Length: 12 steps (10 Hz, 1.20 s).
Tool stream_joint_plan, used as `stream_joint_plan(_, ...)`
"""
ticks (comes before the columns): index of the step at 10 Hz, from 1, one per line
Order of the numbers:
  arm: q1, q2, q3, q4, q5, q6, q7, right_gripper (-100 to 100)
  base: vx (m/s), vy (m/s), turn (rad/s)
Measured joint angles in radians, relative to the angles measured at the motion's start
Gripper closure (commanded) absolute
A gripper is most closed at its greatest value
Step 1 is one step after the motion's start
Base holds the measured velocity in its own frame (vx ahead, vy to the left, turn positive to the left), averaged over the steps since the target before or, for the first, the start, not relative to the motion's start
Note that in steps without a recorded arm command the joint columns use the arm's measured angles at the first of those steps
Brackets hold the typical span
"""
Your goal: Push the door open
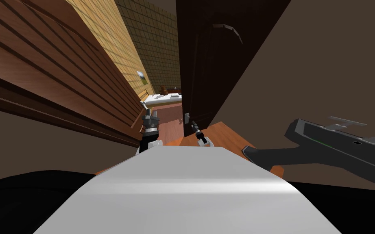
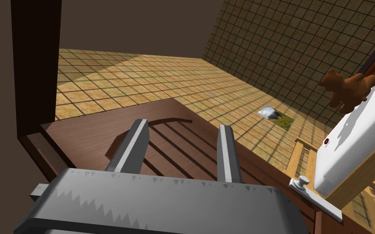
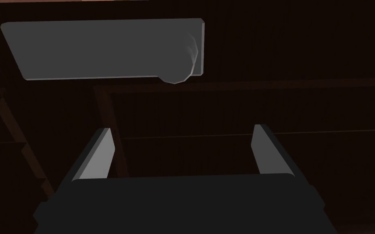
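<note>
Mid-push, I judge: the right hand (image 3: 181, 128), fingers spread, faces the dark door (image 3: 272, 97) beside its handle plate (image 3: 101, 48), needing steady forward pressure.

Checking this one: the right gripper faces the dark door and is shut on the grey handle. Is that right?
Not quite. The right gripper does face the dark door, but it is open and holds nothing. The grey handle lies beyond its tips, not between them. The right wrist view shows this.
</note>
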Motion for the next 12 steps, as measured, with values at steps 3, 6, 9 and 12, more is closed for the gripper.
stream_joint_plan(3, -0.009, 0.007, -0.005, 0.016, -0.001, -0.001, 0.002, -100, 0.146, 0.044, 0.032)
stream_joint_plan(6, -0.027, 0.022, -0.017, 0.043, -0.004, -0.005, 0.009, -100, 0.173, 0.094, 0.035)
stream_joint_plan(9, -0.041, 0.033, -0.028, 0.063, -0.007, -0.007, 0.013, -100, 0.144, 0.067, 0.024)
stream_joint_plan(12, -0.045, 0.034, -0.029, 0.062, -0.007, -0.007, 0.013, 100, -0.016, -0.009, 0.008)
